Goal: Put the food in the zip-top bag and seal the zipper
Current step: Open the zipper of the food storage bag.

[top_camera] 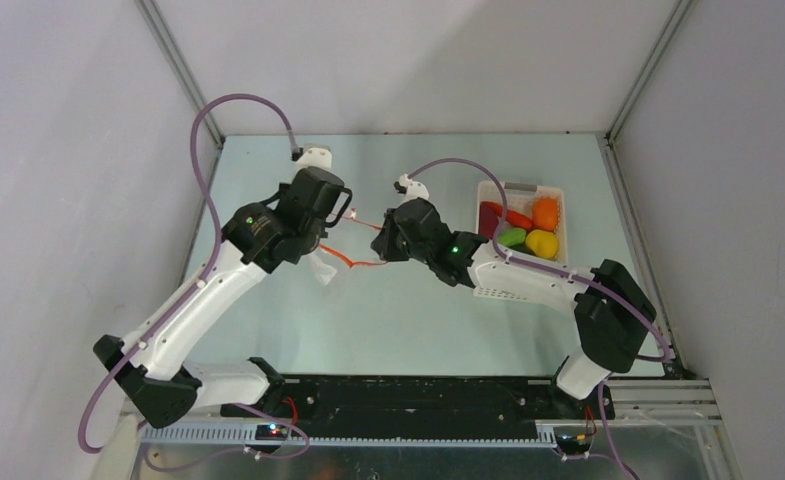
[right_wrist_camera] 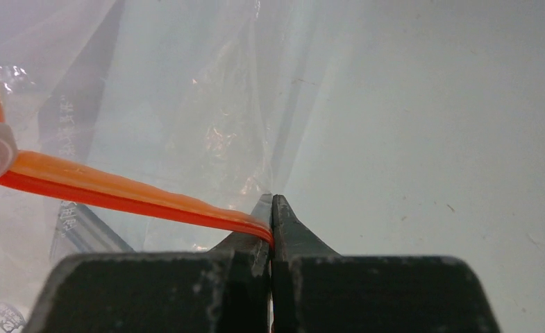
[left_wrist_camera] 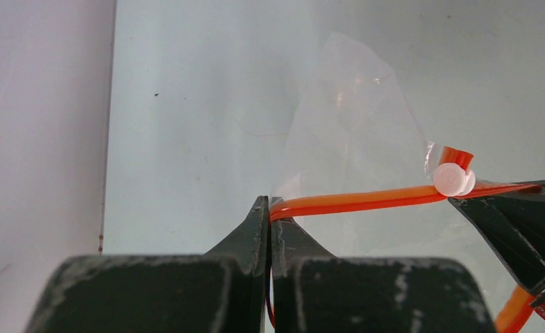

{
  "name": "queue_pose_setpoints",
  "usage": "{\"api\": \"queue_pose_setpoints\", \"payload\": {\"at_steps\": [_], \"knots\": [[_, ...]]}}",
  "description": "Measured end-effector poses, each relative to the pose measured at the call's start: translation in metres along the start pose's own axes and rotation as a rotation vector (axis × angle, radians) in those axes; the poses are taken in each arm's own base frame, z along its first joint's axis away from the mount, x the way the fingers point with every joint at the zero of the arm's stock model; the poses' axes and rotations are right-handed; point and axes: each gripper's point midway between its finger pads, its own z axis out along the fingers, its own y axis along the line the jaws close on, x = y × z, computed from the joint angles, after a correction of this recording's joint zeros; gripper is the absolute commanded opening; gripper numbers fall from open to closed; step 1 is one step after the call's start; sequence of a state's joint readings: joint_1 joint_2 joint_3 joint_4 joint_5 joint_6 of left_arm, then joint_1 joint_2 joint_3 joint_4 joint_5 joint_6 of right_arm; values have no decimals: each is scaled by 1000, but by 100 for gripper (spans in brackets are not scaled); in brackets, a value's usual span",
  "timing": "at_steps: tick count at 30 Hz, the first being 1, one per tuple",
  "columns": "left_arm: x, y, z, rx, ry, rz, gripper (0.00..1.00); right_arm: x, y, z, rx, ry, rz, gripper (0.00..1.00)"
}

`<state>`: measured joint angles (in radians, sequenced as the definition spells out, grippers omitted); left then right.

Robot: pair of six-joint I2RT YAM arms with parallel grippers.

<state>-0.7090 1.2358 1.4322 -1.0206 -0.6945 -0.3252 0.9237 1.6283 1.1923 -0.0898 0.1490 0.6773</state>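
- The left gripper (left_wrist_camera: 270, 205) is clenching one end of the zipper (left_wrist_camera: 356, 201), its two dark fingers pressed together on the orange-red strip.
- The right gripper (right_wrist_camera: 272, 201) is likewise clamping the other end of the same strip, jaws fully together with the orange edge pinched between them.
- The zipper is running in a shallow curve between the two grippers, and a small white round slider (left_wrist_camera: 452, 179) is sitting on it around the middle.
- The zip-top bag (left_wrist_camera: 353, 125) is hanging off the strip as a clear, wrinkled sheet, with light glinting on its folds; no food is showing inside it.
- In the top view the bag is lying between the two arms, around the middle of the pale table (top_camera: 418, 320), with both wrists bending in toward it.
- The food is sitting in a white slotted basket (top_camera: 558, 195) at the right side of the table, well apart from the bag.
- In that basket, an orange (top_camera: 545, 212), a yellow lemon (top_camera: 541, 243), a green piece (top_camera: 512, 237), a red chili (top_camera: 519, 219) and a dark red-purple piece (top_camera: 490, 215) are crowding together.
- The right arm's forearm is crossing over the basket's near part, hiding whatever is lying there.
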Motion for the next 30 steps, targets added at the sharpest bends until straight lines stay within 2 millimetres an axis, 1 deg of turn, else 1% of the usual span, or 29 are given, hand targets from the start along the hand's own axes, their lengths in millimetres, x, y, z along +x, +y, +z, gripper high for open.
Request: {"api": "queue_pose_setpoints", "payload": {"at_steps": [4,7,11,14,17,19,22,24,26,29,30], "knots": [[-3,12,-3,-29,-16,-21,0,-5,7,4,-23,-22,7,1],[-4,14,-5,-27,-23,-25,0,-2,9,18,-38,-26,13,3],[-2,12,-4,-15,-11,-13,0,8,13,32,-73,-1,16,3],[-4,9,0,-26,0,-6,0,10,18,38,-81,9,6,3],[-8,-1,10,-41,16,-13,0,10,15,39,-58,19,-5,3],[-5,-12,19,-47,38,-17,0,13,7,39,-20,27,-13,4],[6,-29,33,-27,75,-15,0,20,-16,39,59,43,-29,6],[15,-37,38,-11,99,-17,0,32,-43,36,130,59,-34,7],[25,-46,41,23,124,-21,0,44,-68,33,185,77,-29,10],[39,-59,43,67,151,-20,0,51,-89,27,238,84,-23,21],[42,-64,45,84,158,-23,0,52,-95,25,254,83,-22,22]]}}
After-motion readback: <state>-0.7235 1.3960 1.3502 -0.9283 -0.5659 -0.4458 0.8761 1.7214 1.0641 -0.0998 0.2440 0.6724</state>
